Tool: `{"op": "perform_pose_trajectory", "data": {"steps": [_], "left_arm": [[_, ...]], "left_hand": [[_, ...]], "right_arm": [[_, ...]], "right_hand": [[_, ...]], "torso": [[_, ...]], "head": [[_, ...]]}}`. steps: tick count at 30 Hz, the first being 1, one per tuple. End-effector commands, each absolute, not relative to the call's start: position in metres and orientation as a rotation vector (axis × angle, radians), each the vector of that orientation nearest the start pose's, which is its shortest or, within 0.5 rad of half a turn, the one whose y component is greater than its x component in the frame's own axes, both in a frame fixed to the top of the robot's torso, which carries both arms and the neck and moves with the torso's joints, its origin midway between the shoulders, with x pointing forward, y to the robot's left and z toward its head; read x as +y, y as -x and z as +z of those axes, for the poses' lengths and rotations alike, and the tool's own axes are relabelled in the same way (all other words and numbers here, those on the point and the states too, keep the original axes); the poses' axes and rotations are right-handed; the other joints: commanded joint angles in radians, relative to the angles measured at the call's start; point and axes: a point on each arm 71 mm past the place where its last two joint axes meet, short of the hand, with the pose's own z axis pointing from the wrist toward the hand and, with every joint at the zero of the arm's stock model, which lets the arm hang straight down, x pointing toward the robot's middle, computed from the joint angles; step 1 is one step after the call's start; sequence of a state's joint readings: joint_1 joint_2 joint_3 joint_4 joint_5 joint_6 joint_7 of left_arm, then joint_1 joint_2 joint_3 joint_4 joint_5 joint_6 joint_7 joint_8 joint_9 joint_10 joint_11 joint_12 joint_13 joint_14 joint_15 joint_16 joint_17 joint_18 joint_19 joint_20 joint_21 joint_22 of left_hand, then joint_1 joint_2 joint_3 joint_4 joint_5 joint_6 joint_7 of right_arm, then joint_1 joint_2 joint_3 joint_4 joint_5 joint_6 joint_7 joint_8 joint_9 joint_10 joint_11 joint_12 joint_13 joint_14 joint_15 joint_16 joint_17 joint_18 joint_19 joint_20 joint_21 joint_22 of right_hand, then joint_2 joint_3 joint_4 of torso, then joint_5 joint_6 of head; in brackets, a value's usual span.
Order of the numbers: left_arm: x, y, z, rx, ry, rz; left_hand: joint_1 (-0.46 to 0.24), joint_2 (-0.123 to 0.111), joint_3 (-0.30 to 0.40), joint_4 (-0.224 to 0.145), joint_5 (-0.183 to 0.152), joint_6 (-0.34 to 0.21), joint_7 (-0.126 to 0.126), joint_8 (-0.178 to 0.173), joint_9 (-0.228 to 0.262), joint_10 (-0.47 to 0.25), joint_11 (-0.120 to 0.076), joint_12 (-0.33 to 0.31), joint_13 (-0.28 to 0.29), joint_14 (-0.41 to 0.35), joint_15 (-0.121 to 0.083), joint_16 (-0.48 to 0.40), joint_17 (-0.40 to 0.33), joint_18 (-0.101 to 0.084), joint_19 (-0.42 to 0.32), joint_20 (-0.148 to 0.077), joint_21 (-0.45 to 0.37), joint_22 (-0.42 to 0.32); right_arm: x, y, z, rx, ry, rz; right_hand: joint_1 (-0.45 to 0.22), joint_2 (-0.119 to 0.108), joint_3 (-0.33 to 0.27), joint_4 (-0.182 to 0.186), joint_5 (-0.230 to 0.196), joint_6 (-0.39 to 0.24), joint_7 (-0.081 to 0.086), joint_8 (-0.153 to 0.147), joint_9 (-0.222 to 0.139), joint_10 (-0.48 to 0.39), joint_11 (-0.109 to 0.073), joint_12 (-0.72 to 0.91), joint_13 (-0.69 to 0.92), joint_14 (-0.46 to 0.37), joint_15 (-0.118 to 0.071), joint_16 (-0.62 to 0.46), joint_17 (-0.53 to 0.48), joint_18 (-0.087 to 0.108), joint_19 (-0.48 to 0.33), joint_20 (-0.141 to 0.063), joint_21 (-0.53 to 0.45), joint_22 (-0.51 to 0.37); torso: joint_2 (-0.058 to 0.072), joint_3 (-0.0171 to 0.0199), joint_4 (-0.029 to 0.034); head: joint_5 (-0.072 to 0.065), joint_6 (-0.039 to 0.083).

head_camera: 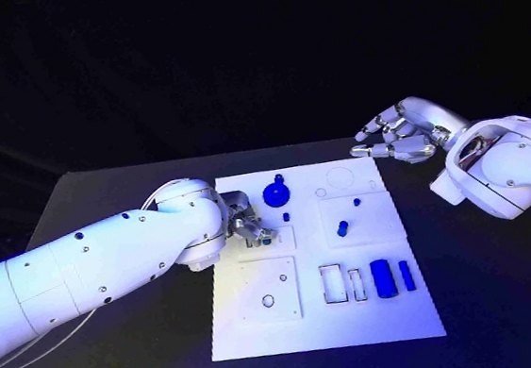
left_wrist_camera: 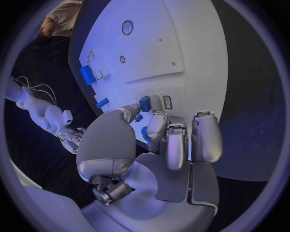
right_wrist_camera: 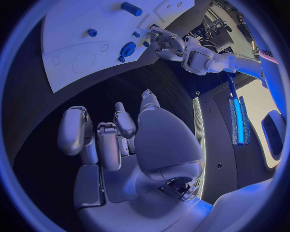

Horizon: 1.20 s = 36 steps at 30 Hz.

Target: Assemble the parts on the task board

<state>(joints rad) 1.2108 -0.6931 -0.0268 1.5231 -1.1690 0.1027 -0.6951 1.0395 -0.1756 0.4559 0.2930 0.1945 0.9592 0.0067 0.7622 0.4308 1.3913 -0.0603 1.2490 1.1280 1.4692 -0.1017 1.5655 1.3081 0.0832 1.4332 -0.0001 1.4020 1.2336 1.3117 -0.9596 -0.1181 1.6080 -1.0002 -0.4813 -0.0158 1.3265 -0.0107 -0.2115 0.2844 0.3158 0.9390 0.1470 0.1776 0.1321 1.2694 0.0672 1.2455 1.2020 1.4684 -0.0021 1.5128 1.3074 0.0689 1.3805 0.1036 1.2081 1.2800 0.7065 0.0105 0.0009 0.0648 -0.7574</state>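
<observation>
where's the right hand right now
In the head view the right hand hangs over the dark table, just off the task board's far right corner, holding nothing.

A: Task board (head_camera: 371, 319): matt white plate, smooth. Parts (head_camera: 382, 277) look like glossy blue plastic.
B: Table (head_camera: 103, 202) is matt black. Left hand (head_camera: 248, 225) and right hand (head_camera: 398, 138): silvery metal-look finish, satin sheen.

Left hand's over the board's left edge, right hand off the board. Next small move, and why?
Probably lower the left hand a little towards the board: it hovers over the task board, holding nothing visible, while the right hand waits off-board.
</observation>
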Motion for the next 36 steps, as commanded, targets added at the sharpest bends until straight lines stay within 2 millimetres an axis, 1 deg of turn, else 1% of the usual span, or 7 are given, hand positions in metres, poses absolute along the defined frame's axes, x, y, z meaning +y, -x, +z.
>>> {"op": "perform_pose_trajectory", "data": {"steps": [1, 11, 17, 21, 25, 26, 36], "left_arm": [[0.155, -0.477, -0.213, 2.288, 0.127, -0.259], [0.157, -0.481, -0.198, 2.262, 0.225, -0.329], [0.172, -0.494, -0.183, 2.279, 0.282, -0.343], [0.186, -0.509, -0.168, 2.274, 0.304, -0.339], [0.197, -0.525, -0.152, 2.252, 0.329, -0.323], [0.199, -0.529, -0.15, 2.245, 0.329, -0.312], [0.208, -0.556, -0.149, 2.223, 0.33, -0.205]], "left_hand": [[-0.015, 0.006, -0.028, 0.001, 0.005, 0.011, 0.001, 0.007, -0.009, 0.007, 0.002, 0.008, 0.002, 0.102, -0.007, 0.005, 0.263, -0.016, 0.01, 0.0, 0.005, 0.002], [-0.028, 0.02, -0.145, 0.0, 0.006, 0.008, 0.003, 0.01, -0.036, -0.002, 0.003, -0.001, -0.013, 0.102, -0.006, 0.005, 0.263, -0.016, 0.01, 0.0, 0.003, 0.001], [0.018, 0.023, -0.184, -0.002, 0.008, -0.018, 0.012, -0.002, -0.057, -0.042, 0.011, -0.054, -0.082, 0.1, -0.004, 0.003, 0.258, -0.012, 0.002, 0.002, -0.007, -0.017], [0.06, 0.027, -0.182, -0.001, 0.007, -0.052, 0.032, -0.041, -0.087, -0.085, 0.027, -0.115, -0.161, 0.096, 0.009, -0.006, 0.245, -0.006, -0.015, 0.009, -0.028, -0.053], [0.058, 0.021, -0.22, -0.001, 0.005, -0.108, 0.068, -0.091, -0.122, -0.215, 0.059, -0.268, -0.341, 0.084, 0.036, -0.03, 0.208, 0.006, -0.047, 0.025, -0.069, -0.12], [0.06, 0.023, -0.231, -0.001, 0.005, -0.111, 0.072, -0.095, -0.126, -0.227, 0.064, -0.279, -0.355, 0.083, 0.04, -0.033, 0.205, 0.007, -0.05, 0.03, -0.073, -0.125], [0.065, 0.04, -0.245, 0.0, 0.005, -0.109, 0.075, -0.097, -0.132, -0.231, 0.067, -0.279, -0.36, 0.085, 0.044, -0.029, 0.21, 0.008, -0.05, 0.036, -0.074, -0.125]], "right_arm": [[-0.241, -0.48, -0.148, 1.57, -0.255, 0.829], [-0.24, -0.482, -0.153, 1.569, -0.269, 0.83], [-0.242, -0.483, -0.155, 1.571, -0.278, 0.826], [-0.243, -0.484, -0.156, 1.571, -0.283, 0.823], [-0.243, -0.484, -0.156, 1.572, -0.285, 0.822], [-0.242, -0.484, -0.156, 1.572, -0.285, 0.823], [-0.24, -0.484, -0.156, 1.576, -0.282, 0.828]], "right_hand": [[-0.01, 0.002, -0.006, 0.0, -0.005, 0.006, -0.001, 0.005, -0.001, 0.001, -0.002, 0.0, -0.001, 0.072, -0.007, -0.006, 0.139, 0.017, 0.002, -0.007, -0.005, -0.001], [-0.011, 0.002, -0.006, 0.0, -0.005, 0.005, -0.001, 0.005, -0.001, 0.002, -0.002, 0.001, 0.0, 0.072, -0.007, -0.006, 0.14, 0.017, 0.003, -0.007, -0.004, 0.0], [-0.011, 0.002, -0.007, 0.0, -0.005, 0.005, -0.001, 0.005, -0.001, 0.003, -0.002, 0.002, 0.001, 0.072, -0.007, -0.006, 0.14, 0.017, 0.003, -0.007, -0.005, 0.0], [-0.011, 0.002, -0.007, 0.0, -0.005, 0.005, -0.001, 0.005, -0.001, 0.003, -0.002, 0.002, 0.001, 0.072, -0.007, -0.006, 0.14, 0.017, 0.003, -0.007, -0.005, 0.0], [-0.01, 0.002, -0.007, 0.0, -0.004, 0.005, -0.001, 0.005, -0.001, 0.003, -0.002, 0.002, 0.001, 0.072, -0.007, -0.006, 0.14, 0.017, 0.003, -0.007, -0.004, 0.001], [-0.01, 0.002, -0.007, 0.0, -0.004, 0.005, -0.001, 0.005, -0.001, 0.003, -0.002, 0.002, 0.001, 0.072, -0.007, -0.006, 0.14, 0.017, 0.003, -0.007, -0.004, 0.001], [-0.009, 0.004, -0.007, -0.001, -0.003, 0.005, -0.001, 0.006, -0.001, 0.004, -0.002, 0.004, 0.003, 0.073, -0.007, -0.005, 0.143, 0.016, 0.004, -0.007, -0.002, 0.002]], "torso": [[0.0, 0.0003, 0.0008], [-0.001, 0.0006, -0.001], [-0.002, -0.0001, 0.0016], [-0.001, 0.0019, 0.0007], [0.001, 0.0, 0.0], [0.001, 0.0, -0.0007], [0.003, 0.0005, -0.0004]], "head": [[0.0, 0.0], [0.001, 0.005], [-0.004, 0.012], [-0.002, 0.015], [-0.001, 0.022], [0.001, 0.024], [0.002, 0.022]]}}
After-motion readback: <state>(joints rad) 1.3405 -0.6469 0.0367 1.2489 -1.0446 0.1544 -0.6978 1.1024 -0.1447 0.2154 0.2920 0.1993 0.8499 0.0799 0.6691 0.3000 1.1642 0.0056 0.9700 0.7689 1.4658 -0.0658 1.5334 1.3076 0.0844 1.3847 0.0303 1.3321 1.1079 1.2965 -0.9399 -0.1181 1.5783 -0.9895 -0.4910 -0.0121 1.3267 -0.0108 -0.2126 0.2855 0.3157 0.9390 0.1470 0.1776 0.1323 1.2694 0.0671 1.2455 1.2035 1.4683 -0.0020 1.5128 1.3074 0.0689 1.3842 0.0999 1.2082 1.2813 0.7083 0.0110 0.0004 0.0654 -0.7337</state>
